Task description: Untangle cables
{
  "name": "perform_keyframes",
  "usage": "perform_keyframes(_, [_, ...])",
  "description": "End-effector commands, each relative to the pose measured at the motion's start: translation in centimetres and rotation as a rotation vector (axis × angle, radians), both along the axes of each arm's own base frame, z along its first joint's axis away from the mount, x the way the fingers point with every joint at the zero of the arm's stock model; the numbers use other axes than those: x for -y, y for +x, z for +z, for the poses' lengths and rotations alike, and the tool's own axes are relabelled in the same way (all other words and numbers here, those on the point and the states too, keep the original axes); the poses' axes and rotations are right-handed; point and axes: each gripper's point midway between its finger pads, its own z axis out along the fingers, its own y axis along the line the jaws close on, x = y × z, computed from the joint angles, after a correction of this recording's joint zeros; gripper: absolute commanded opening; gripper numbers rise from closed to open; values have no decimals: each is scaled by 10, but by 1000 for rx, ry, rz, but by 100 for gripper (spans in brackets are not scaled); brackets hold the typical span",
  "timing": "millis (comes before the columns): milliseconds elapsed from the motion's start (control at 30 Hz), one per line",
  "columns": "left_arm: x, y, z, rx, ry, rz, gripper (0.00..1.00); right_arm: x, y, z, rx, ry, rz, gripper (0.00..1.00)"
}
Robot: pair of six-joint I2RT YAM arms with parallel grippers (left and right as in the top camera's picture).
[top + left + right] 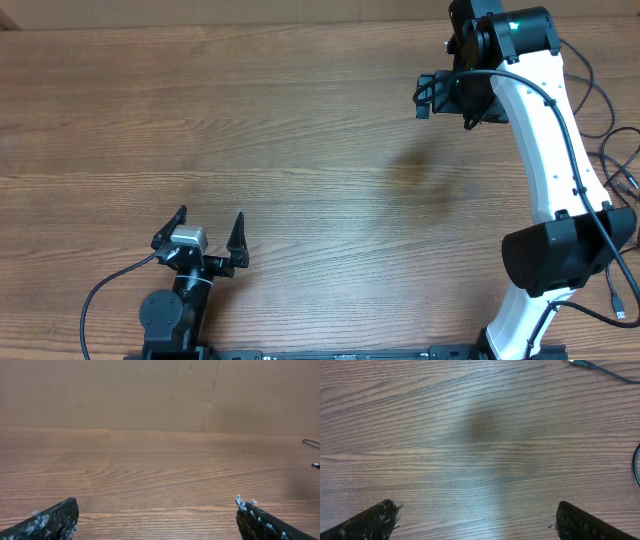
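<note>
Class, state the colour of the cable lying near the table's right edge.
The cable is black, with a silvery plug; the right wrist view shows it best.

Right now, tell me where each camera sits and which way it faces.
Overhead: above the table, facing down; left arm and right arm show.
Left wrist: low, facing across to a cardboard wall; left fingers open.
Right wrist: raised, facing down; right fingers open.
Shared: both wrist views catch cable at the right edge.
</note>
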Motion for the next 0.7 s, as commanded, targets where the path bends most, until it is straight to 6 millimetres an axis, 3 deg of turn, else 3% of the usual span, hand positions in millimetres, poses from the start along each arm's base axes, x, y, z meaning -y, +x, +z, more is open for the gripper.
perform_keyframes(0, [-2, 0, 0, 8, 15, 6, 100, 3, 4, 15, 64, 9, -17, 100])
perform_keyframes(133, [-2, 0, 0, 8, 15, 7, 99, -17, 28, 32, 189, 126, 7, 100])
perform_keyframes(300, [-2, 0, 0, 8, 15, 7, 100, -49, 60, 79, 432, 348, -11, 100])
perform_keyframes(533, [-2, 0, 0, 8, 15, 7, 99, -52, 61, 115, 637, 398, 3, 100])
perform_keyframes(667, [-2, 0, 0, 8, 15, 6, 99, -51, 56, 113, 739, 413, 15, 100])
